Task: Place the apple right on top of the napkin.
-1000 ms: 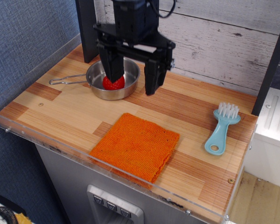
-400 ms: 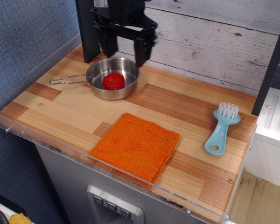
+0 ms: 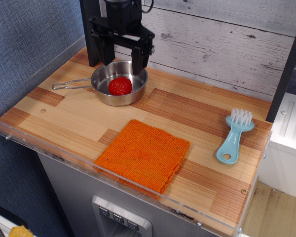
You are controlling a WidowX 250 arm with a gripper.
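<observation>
Fingers (image 3: 122, 55): two black prongs hanging spread wide apart above the far rim of the pan, gripping nothing, clear of the fruit below.

Small glossy red toy apple (image 3: 120, 86): tapered, dimpled; sitting inside the round steel pan (image 3: 137, 93), resting on its floor, untouched by either prong.

Round steel pan: standing at the back left of the striped wooden tabletop (image 3: 64, 118), its thin wire handle (image 3: 69, 85) pointing left.

Square orange napkin of coarse ribbed weave (image 3: 143, 154): lying flat near the front edge of the tabletop, well apart from the pan, carrying nothing.

Light blue plastic brush with white bristles (image 3: 234, 136): lying at the right side of the tabletop, bristles facing the back wall.
</observation>
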